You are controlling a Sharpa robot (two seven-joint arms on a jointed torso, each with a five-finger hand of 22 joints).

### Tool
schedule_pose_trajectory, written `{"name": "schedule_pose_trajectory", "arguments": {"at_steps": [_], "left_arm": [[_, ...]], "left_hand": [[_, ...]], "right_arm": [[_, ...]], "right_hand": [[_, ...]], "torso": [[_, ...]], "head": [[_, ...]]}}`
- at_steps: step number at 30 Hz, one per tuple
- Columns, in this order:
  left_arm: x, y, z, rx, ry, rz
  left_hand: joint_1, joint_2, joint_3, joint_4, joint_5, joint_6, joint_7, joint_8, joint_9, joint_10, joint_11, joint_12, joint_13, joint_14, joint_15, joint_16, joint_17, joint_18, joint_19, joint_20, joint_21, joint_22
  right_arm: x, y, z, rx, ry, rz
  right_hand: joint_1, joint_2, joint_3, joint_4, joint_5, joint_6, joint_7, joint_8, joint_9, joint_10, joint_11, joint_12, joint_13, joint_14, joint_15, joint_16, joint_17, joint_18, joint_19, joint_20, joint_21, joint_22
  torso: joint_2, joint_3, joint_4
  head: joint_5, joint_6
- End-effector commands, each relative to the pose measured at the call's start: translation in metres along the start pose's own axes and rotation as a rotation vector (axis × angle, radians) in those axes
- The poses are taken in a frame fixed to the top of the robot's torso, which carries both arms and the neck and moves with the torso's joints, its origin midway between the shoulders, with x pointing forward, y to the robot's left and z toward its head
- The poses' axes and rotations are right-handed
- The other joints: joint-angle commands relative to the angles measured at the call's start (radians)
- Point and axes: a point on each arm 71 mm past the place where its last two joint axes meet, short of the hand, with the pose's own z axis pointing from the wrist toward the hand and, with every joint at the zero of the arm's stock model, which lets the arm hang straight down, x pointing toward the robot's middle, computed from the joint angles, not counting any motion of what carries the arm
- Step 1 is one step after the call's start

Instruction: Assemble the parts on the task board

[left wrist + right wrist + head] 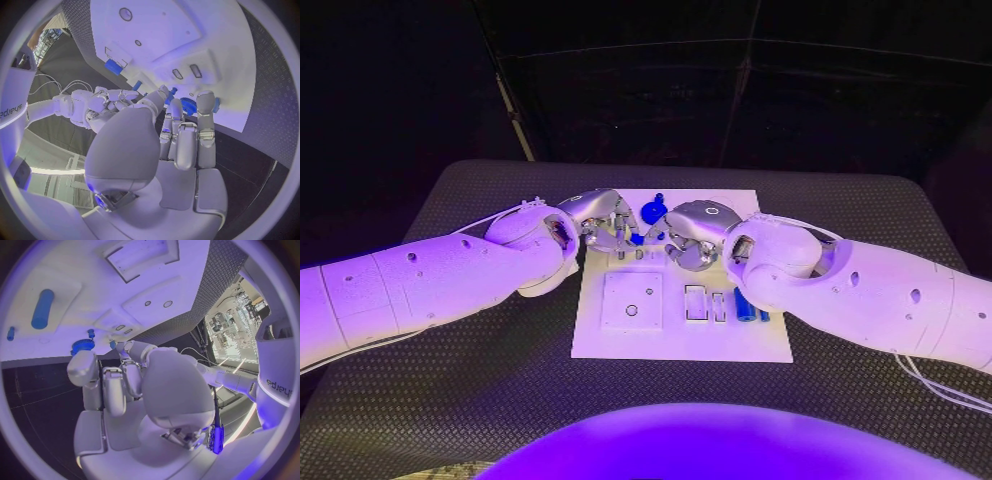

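— Silver fingers first: what are my two hands doing over the task board (678, 345)?

— I see the left hand (600, 222) and the right hand (692, 234) side by side above the far half of the task board, fingers pointing down towards it. The left wrist view shows the left hand's fingers (186, 142) lying close together and stretched towards a blue toothed wheel (189, 106); I cannot tell whether they touch it or hold anything. The right hand's fingers (114, 390) are mostly curled in, with the same blue toothed wheel just beyond their tips; again I cannot tell if anything is pinched.

— And the parts, placed from the board?

— In the head view the blue toothed wheel sits on the board's far half, in the gap between my two hands. A small blue peg (659, 198) stands just on the near side of it, between my hands. A long blue bar (744, 304) lies at the board's right edge, below the right hand and beside two narrow slots (705, 303). A square raised plate (633, 300) with holes occupies the board's near left part, nearer me than both hands.

— What surrounds the board?

— A black textured table (473, 400), which the board lies flat on.
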Motion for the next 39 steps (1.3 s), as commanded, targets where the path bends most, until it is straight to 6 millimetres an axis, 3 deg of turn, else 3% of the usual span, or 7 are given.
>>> {"name": "schedule_pose_trajectory", "arguments": {"at_steps": [1,19,39], "left_arm": [[-0.0004,-0.0023,0.0004,0.008,0.004,-0.010],[-0.0008,-0.0031,0.0010,0.008,-0.006,-0.010],[-0.0011,-0.0056,0.0009,0.015,-0.018,-0.014]], "left_hand": [[-0.002,0.010,0.016,0.010,0.003,0.018,-0.006,0.024,0.008,0.009,0.000,0.002,-0.002,0.009,0.000,0.006,0.005,-0.013,0.006,0.001,0.003,0.001],[-0.006,0.006,0.021,0.009,0.002,0.019,-0.006,0.024,0.008,0.010,-0.001,0.003,-0.002,0.011,0.000,0.007,0.007,-0.013,0.010,0.001,0.008,0.004],[-0.009,-0.001,0.029,0.007,0.003,0.023,-0.007,0.026,0.008,0.013,-0.001,0.004,-0.001,0.015,-0.001,0.011,0.012,-0.015,0.017,0.000,0.019,0.010]], "right_arm": [[-0.0005,0.0015,0.0017,-0.003,-0.011,-0.025],[0.0042,0.0053,0.0074,-0.008,0.015,-0.038],[0.0079,0.0051,0.0109,0.015,0.041,-0.056]], "right_hand": [[-0.008,-0.001,0.008,0.000,0.003,-0.005,-0.001,-0.005,-0.001,0.002,-0.006,0.004,0.002,0.094,-0.009,0.007,0.220,-0.006,-0.002,-0.008,0.005,0.001],[-0.013,0.000,0.010,-0.001,0.002,0.000,-0.001,-0.002,0.000,0.007,-0.007,0.010,0.010,0.095,-0.010,0.008,0.222,-0.007,0.000,-0.010,0.007,0.004],[-0.030,0.002,0.010,0.000,-0.004,0.022,0.011,0.002,0.003,0.012,0.000,0.016,0.016,0.095,-0.007,0.009,0.223,-0.008,0.000,-0.009,0.009,0.008]], "torso": [[-0.001,0.0001,-0.0006],[-0.001,-0.0005,-0.0001],[-0.001,0.0000,-0.0012]], "head": [[0.002,0.000],[0.005,0.000],[0.001,0.000]]}}
